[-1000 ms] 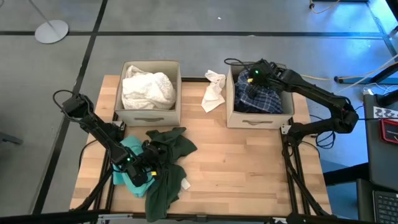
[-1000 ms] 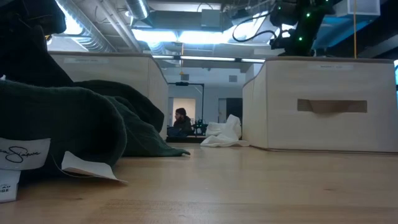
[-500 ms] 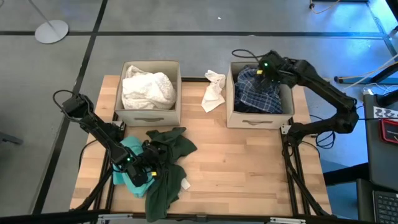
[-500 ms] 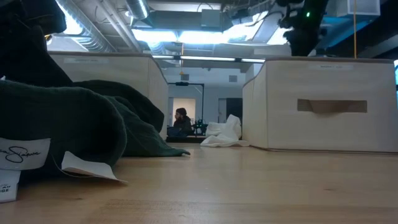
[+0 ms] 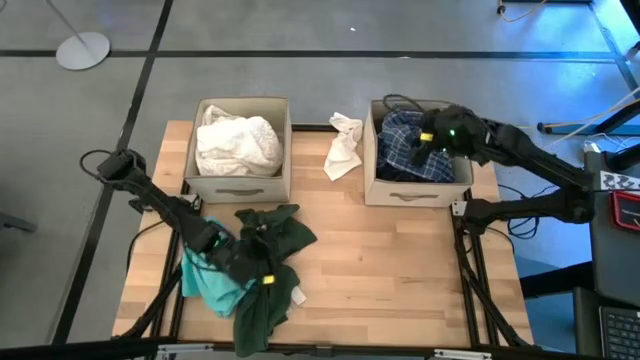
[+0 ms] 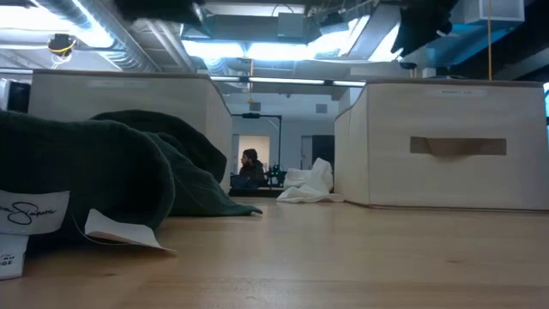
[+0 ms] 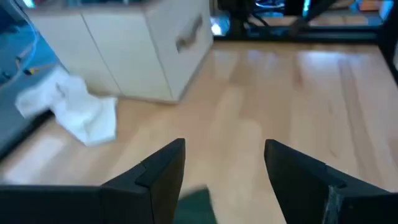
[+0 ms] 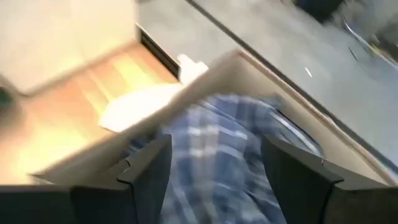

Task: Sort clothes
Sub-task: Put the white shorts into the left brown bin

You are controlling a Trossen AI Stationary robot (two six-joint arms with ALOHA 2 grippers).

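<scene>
My left gripper [image 5: 258, 264] hovers open over the dark green garment [image 5: 272, 262], which lies crumpled on the table's near left; nothing is between its fingers [image 7: 166, 163]. A teal garment [image 5: 205, 285] lies beside it, partly under the arm. My right gripper [image 5: 430, 138] stands open above the blue plaid shirt [image 8: 217, 168], which lies in the right beige box [image 5: 415, 192]. White clothes [image 5: 237, 145] fill the left box [image 5: 235, 187]. A small white garment [image 5: 343, 145] lies on the table between the boxes.
Bare wood covers the table's near right part [image 5: 400, 270]. The two boxes stand along the far edge with a narrow gap between them. In the low view a person [image 6: 249, 167] shows in the room beyond the table.
My right gripper has risen over the right box; the plaid shirt now lies spread in the box. My left gripper has shifted a little toward the table's right, over the dark green garment.
</scene>
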